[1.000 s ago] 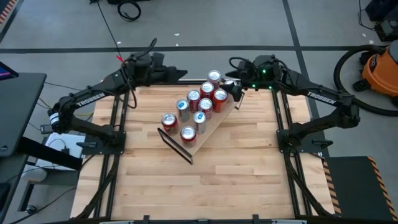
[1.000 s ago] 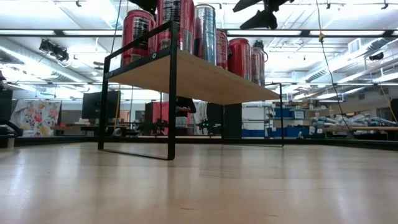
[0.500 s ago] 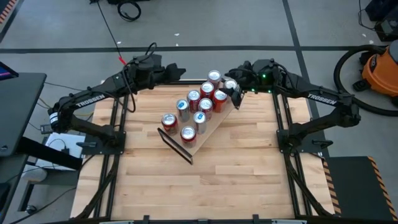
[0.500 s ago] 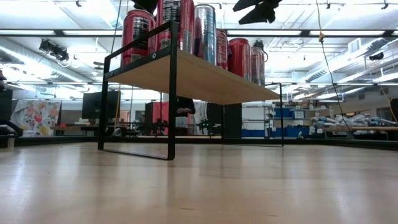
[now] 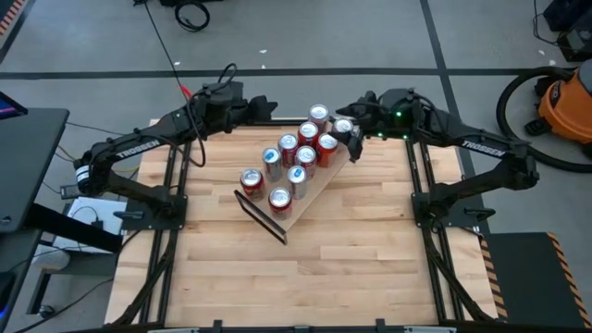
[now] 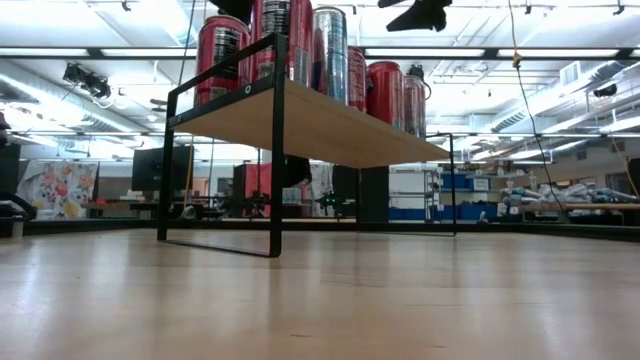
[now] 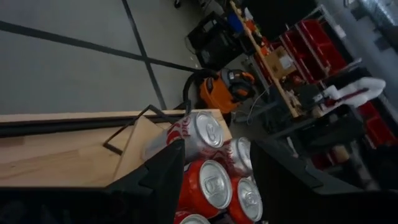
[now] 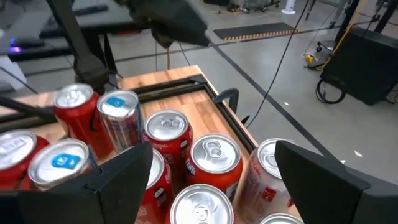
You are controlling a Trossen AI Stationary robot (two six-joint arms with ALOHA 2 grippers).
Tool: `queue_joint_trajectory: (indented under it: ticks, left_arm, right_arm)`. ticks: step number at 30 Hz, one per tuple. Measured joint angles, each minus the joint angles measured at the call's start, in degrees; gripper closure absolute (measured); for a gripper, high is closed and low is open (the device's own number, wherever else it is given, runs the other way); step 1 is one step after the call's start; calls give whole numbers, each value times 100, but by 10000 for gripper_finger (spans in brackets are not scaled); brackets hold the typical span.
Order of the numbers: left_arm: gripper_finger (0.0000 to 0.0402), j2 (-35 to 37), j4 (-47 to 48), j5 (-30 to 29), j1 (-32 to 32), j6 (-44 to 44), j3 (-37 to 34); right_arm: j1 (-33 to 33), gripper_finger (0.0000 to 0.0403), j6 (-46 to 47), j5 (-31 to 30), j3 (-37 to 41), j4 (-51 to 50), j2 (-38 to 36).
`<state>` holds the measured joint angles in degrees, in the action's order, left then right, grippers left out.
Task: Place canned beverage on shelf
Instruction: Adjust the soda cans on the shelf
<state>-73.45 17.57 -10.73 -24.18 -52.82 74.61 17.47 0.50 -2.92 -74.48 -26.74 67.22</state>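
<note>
While ten cans stand on the shelf, which lies diagonally across the far middle of the table, my right gripper hovers above the shelf's far end, fingers spread, grasping nothing. My left gripper hangs off the far-left side, parted and empty.

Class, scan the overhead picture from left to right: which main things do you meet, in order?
Left arm's dark hand → long light-wood shelf with black end frames, carrying upright red and silver cans → right arm's dark hand → orange round vacuum cleaner.
</note>
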Motion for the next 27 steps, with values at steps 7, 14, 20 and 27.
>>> queue_joint_trajectory:
  ticks: [7,14,20,27]
  left_arm:
    - [209,-13,42,827,-289,1094,0]
    - [209,-198,348,2641,-922,1864,-1]
    - [209,-219,606,2946,-1113,2966,-2]
    - [209,-469,627,3136,-1154,3889,0]
  right_arm:
    - [90,54,400,-26,-1,22,-326]
    - [72,54,1281,307,-291,-15,230]
    - [-239,54,1516,-501,-1129,-279,898]
    - [-221,54,1814,-1249,-2133,-1714,1669]
